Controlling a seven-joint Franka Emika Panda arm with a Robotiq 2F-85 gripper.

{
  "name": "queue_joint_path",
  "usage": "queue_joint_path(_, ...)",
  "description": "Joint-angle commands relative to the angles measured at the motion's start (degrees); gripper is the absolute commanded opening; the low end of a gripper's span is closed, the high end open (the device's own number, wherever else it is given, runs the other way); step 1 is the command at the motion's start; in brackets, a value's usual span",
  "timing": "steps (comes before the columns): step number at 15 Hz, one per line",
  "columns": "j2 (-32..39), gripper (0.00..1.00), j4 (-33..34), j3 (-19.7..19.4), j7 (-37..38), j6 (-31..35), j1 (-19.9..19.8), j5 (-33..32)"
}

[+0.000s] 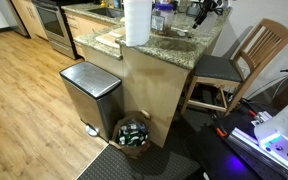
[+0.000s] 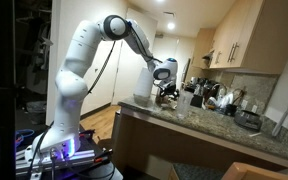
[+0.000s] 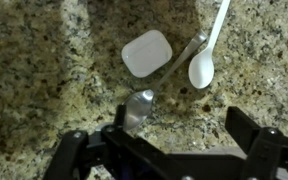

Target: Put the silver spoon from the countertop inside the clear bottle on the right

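Early stage. Holds tool (image 3: 167, 148) released over silver spoon (image 3: 137, 103), flat on bench (image 3: 34, 70), 6 o'clock of white case (image 3: 146, 52). Pending: grasp, lift, insert into clear bottle (image 2: 184, 102).

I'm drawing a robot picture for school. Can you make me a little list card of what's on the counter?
gripper: open, holding nothing
countertop: speckled granite
silver spoon: flat on the countertop, bowl close to the gripper
white case: small, rounded, just past the silver spoon
white spoon: flat, beside the white case
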Motion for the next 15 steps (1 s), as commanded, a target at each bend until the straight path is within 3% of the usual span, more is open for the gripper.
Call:
queue_joint_path(1,2.03,1.0,-0.13,-0.48,4.45,2.13,1.33,0.59)
queue_joint_path(2,1.15,1.0,0.14,-0.29,2.14,0.55,0.63,0.37)
queue_joint_path(15,4.27,1.0,-1.96,0.2,6.66,2.53,1.08,2.15)
